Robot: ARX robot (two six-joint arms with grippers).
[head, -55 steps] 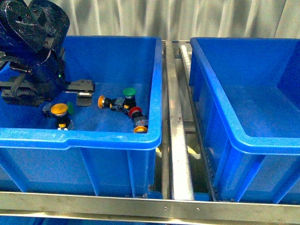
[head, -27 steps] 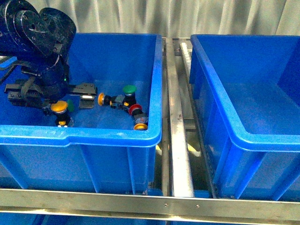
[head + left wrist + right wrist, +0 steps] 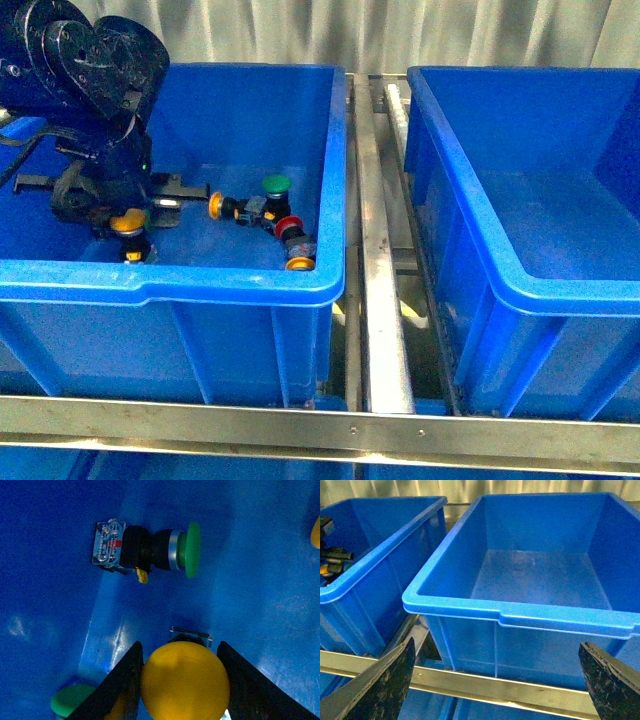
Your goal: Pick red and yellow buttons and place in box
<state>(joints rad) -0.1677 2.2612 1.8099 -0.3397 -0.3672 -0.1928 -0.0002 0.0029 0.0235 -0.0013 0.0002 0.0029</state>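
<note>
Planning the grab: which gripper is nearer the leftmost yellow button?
Left. The left gripper straddles the leftmost yellow button; the right gripper hangs outside, facing the other bin.

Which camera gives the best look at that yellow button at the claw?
The left wrist view: the yellow button sits at the bottom middle of the frame, snug between the tips of the left claw. The front view shows it small, tucked under the arm. The right wrist view doesn't clearly show it.
</note>
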